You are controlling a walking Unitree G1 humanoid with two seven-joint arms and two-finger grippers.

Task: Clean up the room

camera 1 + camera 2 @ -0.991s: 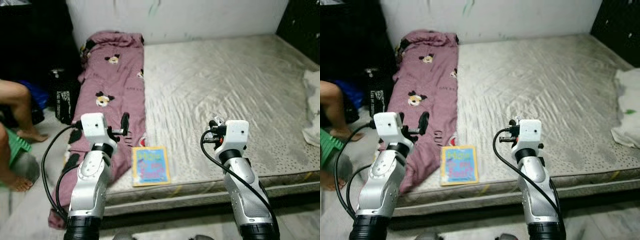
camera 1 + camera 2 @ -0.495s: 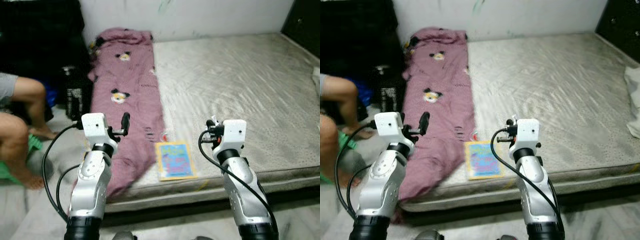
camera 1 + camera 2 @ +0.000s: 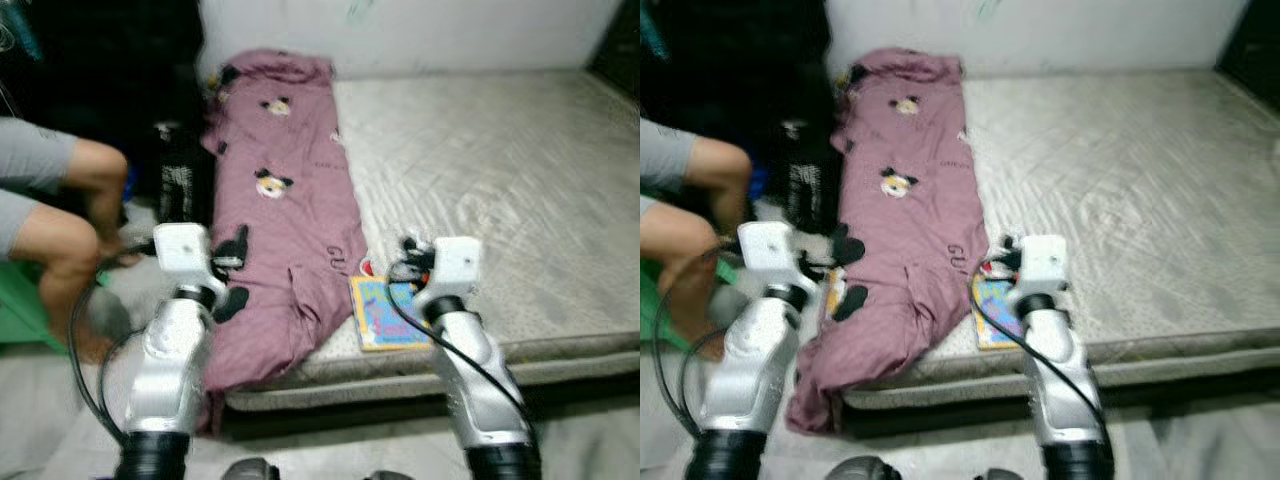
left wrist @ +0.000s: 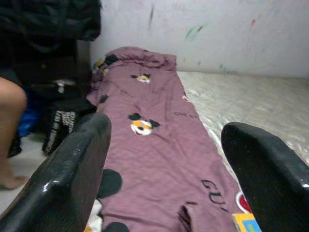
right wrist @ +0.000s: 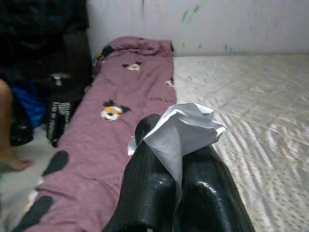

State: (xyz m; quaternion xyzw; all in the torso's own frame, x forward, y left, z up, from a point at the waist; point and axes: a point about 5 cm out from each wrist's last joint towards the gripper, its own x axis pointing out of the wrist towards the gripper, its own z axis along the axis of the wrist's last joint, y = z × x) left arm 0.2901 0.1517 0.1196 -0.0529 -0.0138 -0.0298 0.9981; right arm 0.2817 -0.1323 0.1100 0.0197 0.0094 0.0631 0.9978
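Observation:
A mauve blanket [image 3: 285,220] printed with cartoon mice lies along the left side of a bare grey mattress [image 3: 500,170] and spills over its front corner. A yellow and blue book [image 3: 385,312] rests at the mattress's front edge, partly behind my right arm. My right gripper [image 5: 176,188] is shut on a crumpled white paper [image 5: 181,128] and is held above the book [image 3: 408,250]. My left gripper [image 4: 166,140] is open and empty, raised over the blanket's hanging end [image 3: 235,245].
A person sits at the left with bare legs [image 3: 60,230] on a green stool [image 3: 25,310]. A black bag [image 3: 178,180] stands on the floor between the person and the bed. A white wall [image 3: 450,30] runs behind the mattress.
The camera has swung to the left, so the bed, blanket and book now sit further right and more of the person shows. Both arms keep the same pose.

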